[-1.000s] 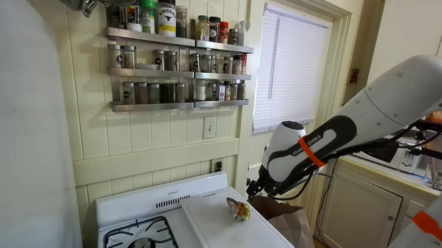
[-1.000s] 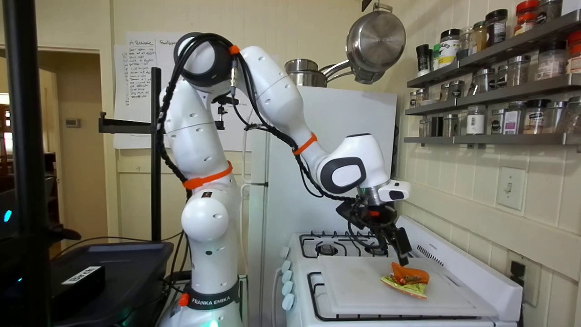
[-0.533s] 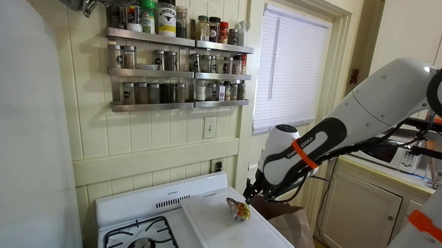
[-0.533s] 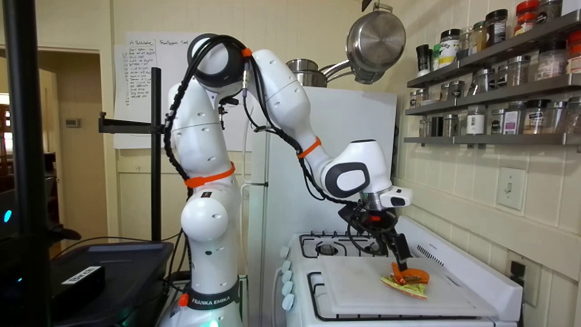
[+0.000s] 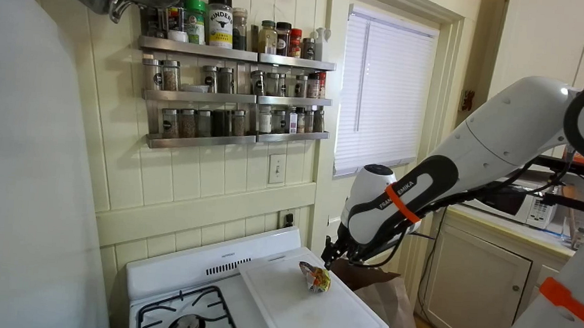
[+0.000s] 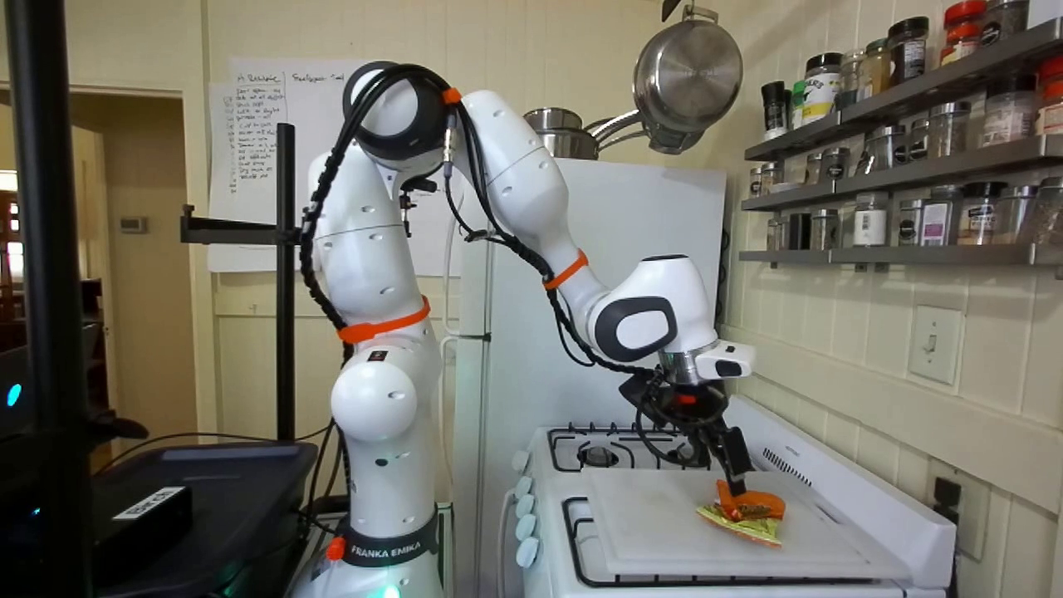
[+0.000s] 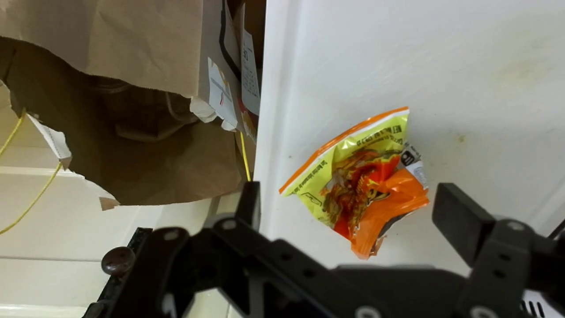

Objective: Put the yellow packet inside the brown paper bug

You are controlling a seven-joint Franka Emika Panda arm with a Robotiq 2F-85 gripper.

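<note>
Wrist view: loads of bare board [image 7: 441, 48] at 1 o'clock from the packet [image 7: 362, 185]. Paper bag [image 7: 145, 53] is in the way at 10.

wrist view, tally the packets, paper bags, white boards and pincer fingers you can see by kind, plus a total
Crumpled yellow-and-orange glossy packet: 1
Open brown paper bag: 1
Flat white rectangular board: 1
Black pincer fingers: 2
Total: 5

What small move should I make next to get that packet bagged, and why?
I'd probably ease the open tool slightly lower toward the yellow snack packet: in the wrist view it shows between the parted jaws, ungripped, lying on the white cutting board, outside the brown paper bag. Closing from there could then catch it.
</note>
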